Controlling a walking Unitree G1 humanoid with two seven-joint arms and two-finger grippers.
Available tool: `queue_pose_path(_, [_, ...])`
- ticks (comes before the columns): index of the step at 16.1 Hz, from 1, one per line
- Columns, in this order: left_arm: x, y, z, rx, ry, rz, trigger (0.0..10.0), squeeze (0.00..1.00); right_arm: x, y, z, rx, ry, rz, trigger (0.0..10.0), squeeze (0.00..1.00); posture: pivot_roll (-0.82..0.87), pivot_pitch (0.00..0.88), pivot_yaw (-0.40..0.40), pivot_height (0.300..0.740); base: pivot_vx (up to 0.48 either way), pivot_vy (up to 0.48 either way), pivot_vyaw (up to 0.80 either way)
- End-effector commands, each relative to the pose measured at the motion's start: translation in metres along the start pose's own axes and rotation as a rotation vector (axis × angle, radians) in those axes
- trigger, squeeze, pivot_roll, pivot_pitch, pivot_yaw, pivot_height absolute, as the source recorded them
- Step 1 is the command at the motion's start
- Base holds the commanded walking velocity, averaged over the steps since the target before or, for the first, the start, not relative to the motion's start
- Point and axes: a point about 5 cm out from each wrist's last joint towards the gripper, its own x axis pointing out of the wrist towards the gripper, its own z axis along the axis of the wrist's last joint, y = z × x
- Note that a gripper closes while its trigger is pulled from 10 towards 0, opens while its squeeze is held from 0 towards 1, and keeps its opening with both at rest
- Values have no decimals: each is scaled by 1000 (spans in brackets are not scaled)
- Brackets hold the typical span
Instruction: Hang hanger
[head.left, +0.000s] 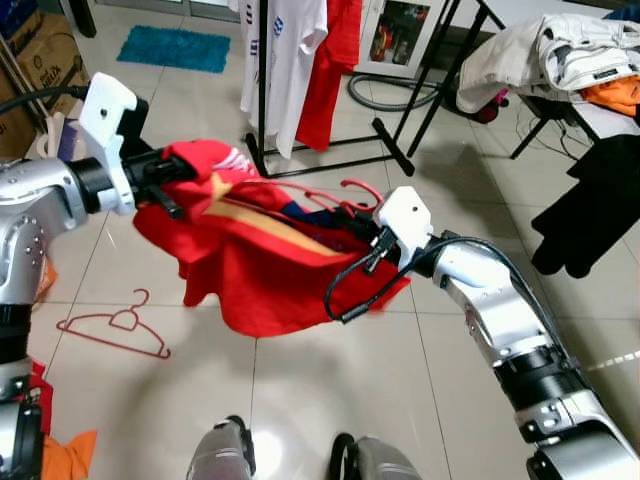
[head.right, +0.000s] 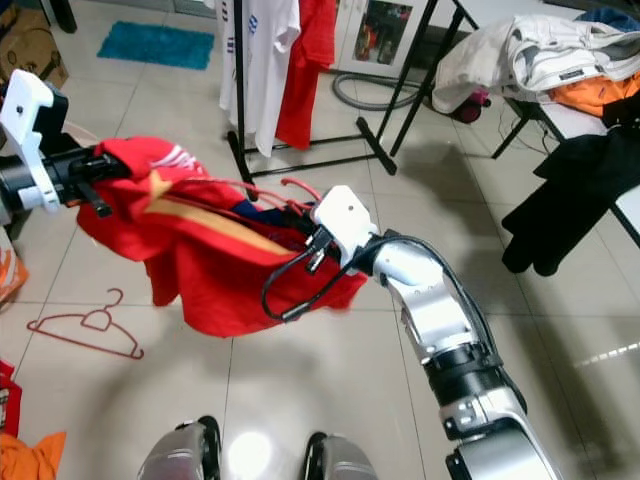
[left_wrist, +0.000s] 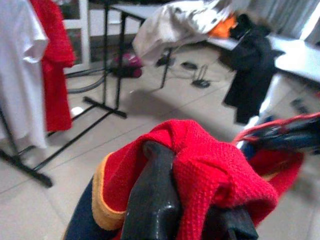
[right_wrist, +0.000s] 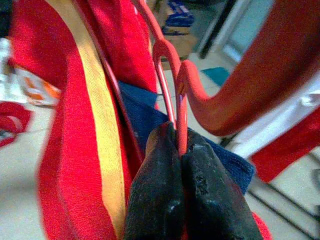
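Right gripper (right_wrist: 179, 150) pinches red hanger (head.left: 330, 195); left gripper (left_wrist: 187, 200) clamps red shirt (head.left: 260, 270) before clothes rack (head.left: 265, 90); spare hanger (head.left: 115, 325) on floor.

Pale tiled floor (head.left: 300, 400) seen below. Spare red hanger (head.left: 115, 325) laid flat on tiles at robot's left. Teal mat (head.left: 175, 47) placed far back on left, cardboard boxes (head.left: 40, 60) stood near it at left edge. Black clothes rack (head.left: 330, 150) stood on tiles ahead, grey hose (head.left: 385, 95) coiled behind its base. Orange cloth (head.left: 68, 452) dropped at near left corner. Table (head.left: 605, 115) at far right, heaped with white clothes (head.left: 560, 50) and orange garment (head.left: 615, 95).
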Motion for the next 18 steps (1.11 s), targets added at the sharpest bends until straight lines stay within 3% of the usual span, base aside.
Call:
queue_pose_path(1, [2, -16, 20, -14, -97, -98, 10000, 0, 1, -7, 1, -42, -1, -47, 0, 0, -13, 156, -115, 740, 0, 0, 0])
queue_pose_path(3, [3, -21, 30, -36, -158, -114, 10000, 0, 3, -4, 0, -51, -4, -37, 0, 0, -13, 156, -115, 740, 0, 0, 0])
queue_pose_path(4, [4, -21, 43, -78, -239, -104, 10000, 0, 4, 0, -2, -72, -2, -21, 0, 0, -9, 156, -117, 740, 0, 0, 0])
queue_pose_path(5, [3, -19, 70, -175, -426, -57, 10000, 0, 5, 4, -5, -101, -1, -6, 0, 0, -9, 156, -117, 740, 0, 0, 0])
queue_pose_path(7, [5, -20, 85, -185, -478, -5, 10000, 0, 7, 5, -7, -99, -1, -5, 0, 0, -7, 155, -120, 740, 0, 0, 0])
queue_pose_path(9, [11, -22, 83, -123, -404, 56, 10000, 0, 9, 6, -7, -70, -6, -4, 0, 0, -5, 161, -116, 740, 0, 0, 0])
queue_pose_path(11, [16, -12, 61, -17, -267, 220, 10000, 0, 11, 5, -9, 17, -19, -7, 0, 0, -1, 164, -112, 740, 0, 0, 0])
queue_pose_path(15, [20, -13, 32, 2, -129, 209, 10000, 0, 13, 8, -9, 19, -26, -10, 0, 0, -1, 168, -113, 740, 0, 0, 0])
queue_pose_path(17, [18, -3, 2, 13, -12, 247, 10000, 0, 12, 6, -11, 56, -31, -41, 0, 0, -2, 168, -113, 740, 0, 0, 0])
queue_pose_path(18, [21, 2, -28, 0, 60, 294, 10000, 0, 7, 5, -21, 169, -20, -102, 0, 0, -2, 167, -114, 740, 0, 0, 0])
